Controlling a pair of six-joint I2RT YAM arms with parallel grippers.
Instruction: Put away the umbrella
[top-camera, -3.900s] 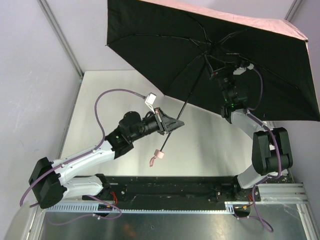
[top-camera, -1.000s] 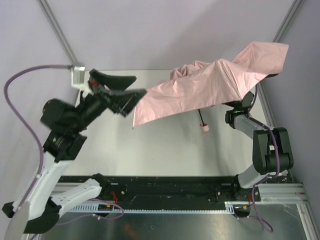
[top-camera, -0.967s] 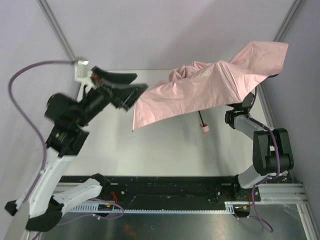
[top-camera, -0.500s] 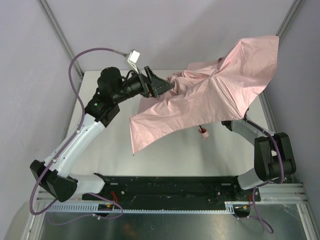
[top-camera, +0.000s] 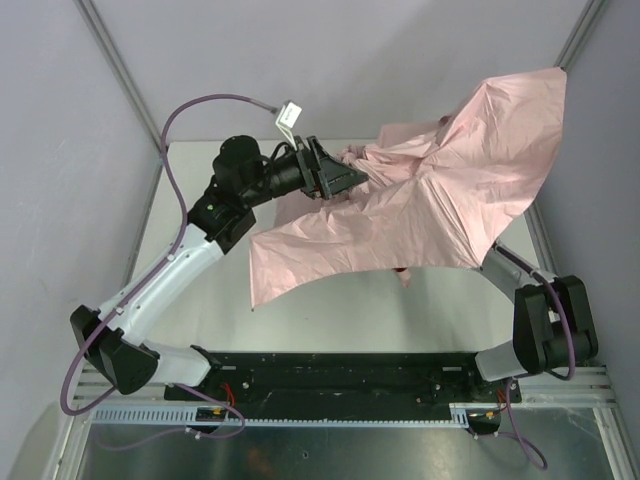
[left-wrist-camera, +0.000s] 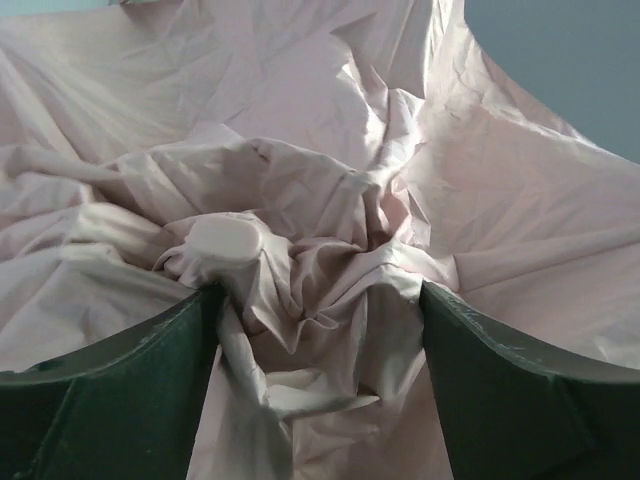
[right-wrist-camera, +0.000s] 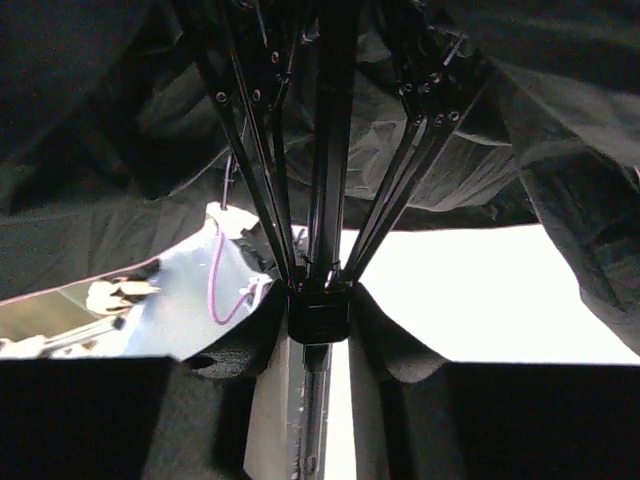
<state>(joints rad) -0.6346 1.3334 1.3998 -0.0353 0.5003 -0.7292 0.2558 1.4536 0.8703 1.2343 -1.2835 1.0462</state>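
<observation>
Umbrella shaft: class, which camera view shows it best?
Right wrist view: the black shaft runs up the centre, with ribs fanning beside it. Top external shows the pink canopy covering it; left wrist shows only that canopy, crumpled.

The umbrella (top-camera: 440, 200) is pale pink cloth, matt and creased, black on its underside, with thin glossy black metal ribs (right-wrist-camera: 245, 150). The left gripper (left-wrist-camera: 318, 340) has fingers (left-wrist-camera: 100, 400) of dark, matt, faintly scuffed plastic. The table (top-camera: 330, 310) looks smooth, matt grey.

Top overhead; wrist cams close-up, umbrella (top-camera: 450, 190).
</observation>
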